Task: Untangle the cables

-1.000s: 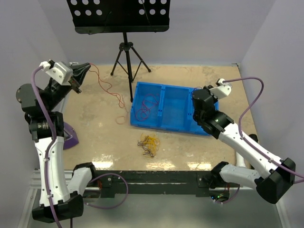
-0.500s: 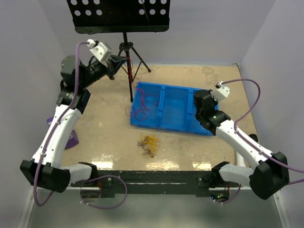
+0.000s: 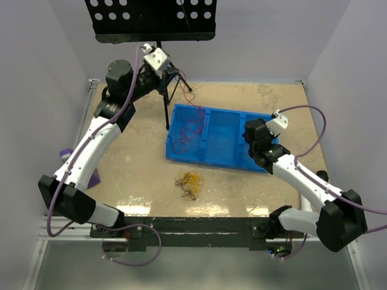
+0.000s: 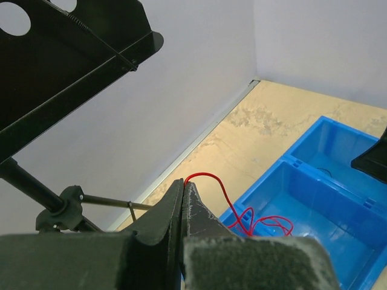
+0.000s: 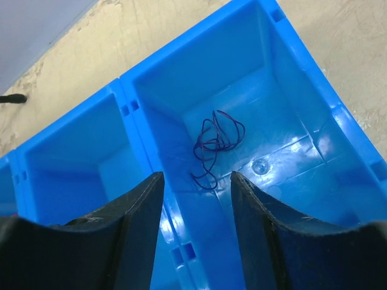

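My left gripper (image 3: 175, 75) (image 4: 183, 181) is shut on a thin red cable (image 4: 242, 220), raised beside the music stand's tripod. The red cable (image 3: 187, 130) trails down into the left compartment of the blue bin (image 3: 208, 162), where it lies in loose loops. My right gripper (image 3: 249, 145) (image 5: 196, 178) hangs open over the bin's right compartment. A dark purple cable (image 5: 214, 145) lies coiled on that compartment's floor, below the fingers and untouched. A small yellow and orange tangle (image 3: 189, 181) sits on the table in front of the bin.
A black music stand (image 3: 151, 18) on a tripod (image 3: 162, 66) stands at the back, close to my left gripper. A purple object (image 3: 92, 178) lies at the table's left edge, partly behind my left arm. White walls enclose the table.
My left arm has swung from the far left to the right, carrying the red cable so it now hangs into the bin. My right gripper has opened and moved slightly nearer.
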Tool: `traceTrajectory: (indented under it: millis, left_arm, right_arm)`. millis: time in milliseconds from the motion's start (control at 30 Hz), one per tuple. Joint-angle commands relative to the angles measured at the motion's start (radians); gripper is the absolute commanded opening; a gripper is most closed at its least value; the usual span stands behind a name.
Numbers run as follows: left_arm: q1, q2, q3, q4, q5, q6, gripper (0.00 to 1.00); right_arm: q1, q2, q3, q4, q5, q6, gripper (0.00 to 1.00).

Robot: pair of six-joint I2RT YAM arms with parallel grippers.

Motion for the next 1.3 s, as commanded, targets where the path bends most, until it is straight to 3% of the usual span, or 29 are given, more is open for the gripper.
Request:
traceTrajectory:
  millis: [0, 233, 500, 900, 1033, 1067, 1100, 1133, 1267]
  left_arm:
    - [-0.016, 0.017, -0.004, 0.041, -0.071, 0.044, 0.0]
    - [-0.062, 0.011, -0.13, 0.058, -0.252, 0.152, 0.0]
    - [-0.162, 0.012, -0.262, 0.061, -0.347, 0.203, 0.0]
    - [-0.175, 0.176, -0.365, 0.086, -0.53, 0.218, 0.0]
    - [-0.182, 0.224, -0.353, 0.087, -0.533, 0.211, 0.0]
    - [-0.183, 0.232, -0.347, 0.084, -0.527, 0.209, 0.03]
    - [-0.183, 0.235, -0.334, 0.075, -0.516, 0.203, 0.14]
    - [-0.185, 0.238, -0.322, 0.06, -0.502, 0.194, 0.33]
    - [-0.185, 0.195, -0.284, -0.023, -0.432, 0.159, 0.55]
  right_arm:
    - [-0.007, -0.064, 0.022, 0.011, -0.018, -0.016, 0.53]
    - [-0.005, -0.143, 0.058, 0.004, -0.05, -0.06, 0.53]
    - [-0.005, -0.154, 0.051, 0.026, -0.091, -0.065, 0.53]
    - [0.001, -0.166, 0.046, 0.063, -0.183, -0.099, 0.55]
    - [0.041, -0.168, 0.028, 0.081, -0.199, -0.102, 0.57]
    - [0.053, -0.166, 0.023, 0.089, -0.199, -0.103, 0.57]
    - [0.071, -0.165, 0.02, 0.089, -0.193, -0.105, 0.58]
    - [0.09, -0.162, 0.02, 0.09, -0.185, -0.105, 0.58]
    - [0.197, -0.124, 0.032, 0.087, -0.15, -0.105, 0.59]
